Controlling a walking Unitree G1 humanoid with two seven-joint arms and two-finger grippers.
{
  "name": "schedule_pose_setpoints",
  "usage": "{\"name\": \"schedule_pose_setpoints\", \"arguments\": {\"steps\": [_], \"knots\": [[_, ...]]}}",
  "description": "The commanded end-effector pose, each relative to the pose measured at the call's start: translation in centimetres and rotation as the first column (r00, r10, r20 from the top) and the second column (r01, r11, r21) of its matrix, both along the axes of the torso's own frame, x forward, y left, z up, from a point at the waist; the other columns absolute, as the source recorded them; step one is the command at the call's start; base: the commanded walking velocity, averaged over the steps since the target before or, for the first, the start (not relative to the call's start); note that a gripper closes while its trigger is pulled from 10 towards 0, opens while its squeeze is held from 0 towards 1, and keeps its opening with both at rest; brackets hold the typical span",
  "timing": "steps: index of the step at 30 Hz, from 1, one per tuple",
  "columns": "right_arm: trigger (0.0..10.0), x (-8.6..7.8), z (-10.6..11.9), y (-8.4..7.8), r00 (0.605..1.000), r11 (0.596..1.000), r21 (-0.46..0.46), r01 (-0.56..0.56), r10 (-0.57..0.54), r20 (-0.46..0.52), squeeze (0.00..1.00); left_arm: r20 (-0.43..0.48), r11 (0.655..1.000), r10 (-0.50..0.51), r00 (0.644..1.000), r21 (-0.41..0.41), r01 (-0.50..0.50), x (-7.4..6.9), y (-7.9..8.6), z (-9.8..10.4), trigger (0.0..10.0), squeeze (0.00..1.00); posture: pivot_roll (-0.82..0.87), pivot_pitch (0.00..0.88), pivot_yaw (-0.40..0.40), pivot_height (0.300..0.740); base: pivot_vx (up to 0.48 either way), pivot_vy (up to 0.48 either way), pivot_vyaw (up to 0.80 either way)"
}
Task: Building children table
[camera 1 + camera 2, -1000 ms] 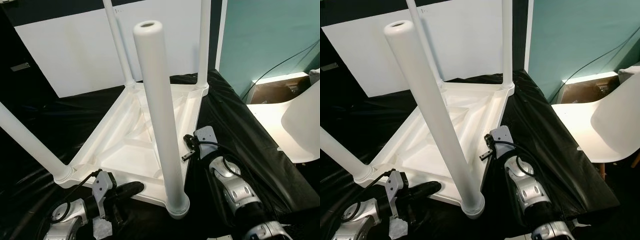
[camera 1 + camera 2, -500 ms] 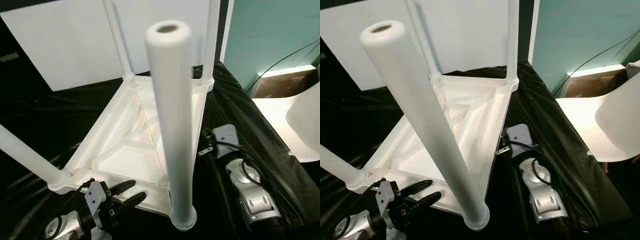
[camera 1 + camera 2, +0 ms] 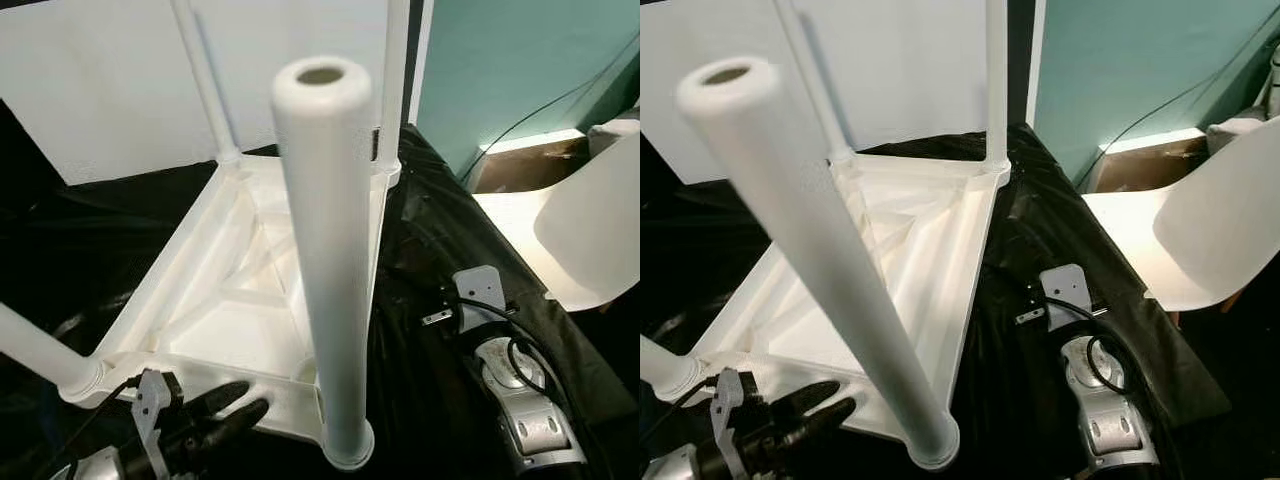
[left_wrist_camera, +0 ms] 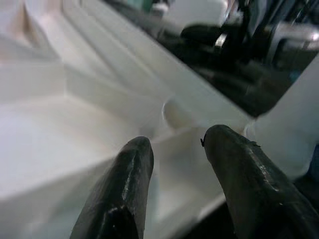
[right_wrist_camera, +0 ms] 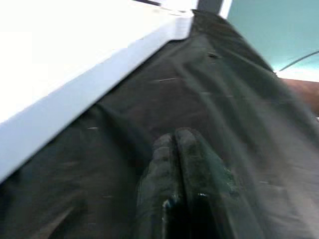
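Observation:
The white children's table point(image 3: 250, 320) lies upside down on a black sheet point(image 3: 440, 230), its legs pointing up. The nearest leg point(image 3: 325, 260) rises straight toward me from the near corner. My left gripper point(image 3: 252, 398) is open at the near edge of the tabletop, just left of that leg. In the left wrist view the fingers point(image 4: 124, 174) stand apart with the table's ribbed underside behind them. My right arm point(image 3: 500, 350) lies on the sheet to the right of the table. Its gripper point(image 5: 175, 135) is shut on nothing, over the sheet beside the table's edge.
A white chair point(image 3: 590, 230) stands close on the right, with a brown box point(image 3: 510, 165) and a dark cable in front of the teal wall point(image 3: 500, 60). A large white panel point(image 3: 110, 80) leans behind the table. The other legs point(image 3: 205, 90) stand up at the far corners and the near left corner.
The camera has shifted forward over the table. My left gripper's fingers have spread at the table's near edge. My right arm has drawn away from the table's right edge.

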State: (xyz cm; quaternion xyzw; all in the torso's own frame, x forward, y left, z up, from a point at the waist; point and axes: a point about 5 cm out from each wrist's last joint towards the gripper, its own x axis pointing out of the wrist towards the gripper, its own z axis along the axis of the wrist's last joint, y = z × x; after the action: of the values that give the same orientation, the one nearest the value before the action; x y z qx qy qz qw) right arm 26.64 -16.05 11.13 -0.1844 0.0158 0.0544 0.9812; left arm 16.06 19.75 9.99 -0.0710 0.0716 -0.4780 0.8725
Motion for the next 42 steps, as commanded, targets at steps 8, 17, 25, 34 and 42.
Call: {"name": "schedule_pose_setpoints", "arguments": {"steps": [8,17,25,34,42], "knots": [[10.0,0.1,-0.3,0.0,1.0,1.0,-0.002,0.0,0.0,-0.029,0.0,-0.013,0.996,-0.081,0.997,-0.026,0.081,-0.9,0.2,0.7,10.0,0.0,-0.08,0.0,0.054,0.74,0.0,0.0,0.0],[10.0,0.4,0.1,0.4,1.0,1.0,0.025,-0.019,0.019,-0.014,0.0,-0.151,0.979,-0.185,0.971,0.057,0.195,-2.6,1.7,0.5,10.0,0.0,-0.07,0.0,0.057,0.74,0.0,0.0,0.0],[10.0,0.7,1.1,0.9,0.999,0.999,0.049,-0.024,0.022,0.04,0.0,-0.097,0.999,-0.019,0.995,0.031,0.022,-1.7,2.2,0.3,10.0,0.0,-0.07,0.0,0.066,0.74,0.0,0.0,0.0],[10.0,1.1,1.1,1.4,0.999,0.996,0.078,-0.041,0.038,0.038,0.04,-0.117,1.0,0.006,0.993,0.022,-0.003,-2.1,1.8,0.2,10.0,0.0,-0.05,0.0,0.065,0.74,0.0,0.0,0.44],[10.0,1.1,0.7,1.4,0.999,0.996,0.081,-0.035,0.033,0.02,0.02,-0.17,0.997,-0.051,0.984,0.04,0.059,-3.1,2.2,0.5,10.0,0.0,-0.03,0.0,0.066,0.74,0.0,0.0,0.0]]}}
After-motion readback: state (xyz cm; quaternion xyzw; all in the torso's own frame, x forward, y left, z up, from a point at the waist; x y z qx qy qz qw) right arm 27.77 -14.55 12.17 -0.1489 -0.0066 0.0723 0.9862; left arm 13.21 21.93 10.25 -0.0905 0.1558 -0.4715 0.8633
